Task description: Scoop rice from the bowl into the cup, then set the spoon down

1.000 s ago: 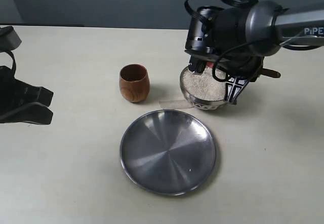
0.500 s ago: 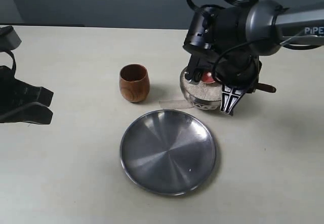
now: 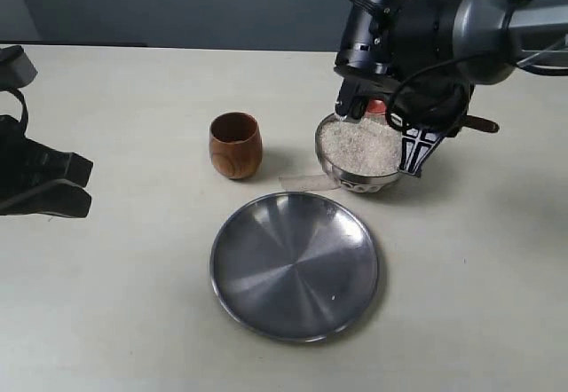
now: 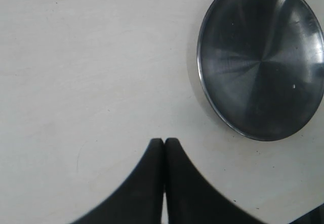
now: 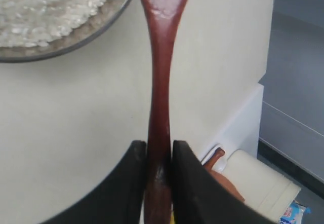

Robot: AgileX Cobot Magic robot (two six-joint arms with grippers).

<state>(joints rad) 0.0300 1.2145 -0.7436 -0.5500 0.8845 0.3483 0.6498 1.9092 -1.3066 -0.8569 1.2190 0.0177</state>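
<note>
Your right tool (image 5: 158, 149) clamps spoon (image 5: 161, 82) handle; head over bowl (image 3: 355, 182) rim, rice (image 3: 359, 146) inside. Left tool (image 4: 163, 145) closed, empty, parked far left. One cup (image 3: 235, 145), one plate (image 3: 295, 266); surface (image 3: 115, 303) open front-left.

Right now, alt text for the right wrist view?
Right hand clamped on the handle of the spoon, which runs past the rim of the bowl of rice; the spoon's head is cut off by the frame. Pale table beneath.

Closed left tool (image 4: 164, 144) beside steel plate (image 4: 260, 57)
</note>
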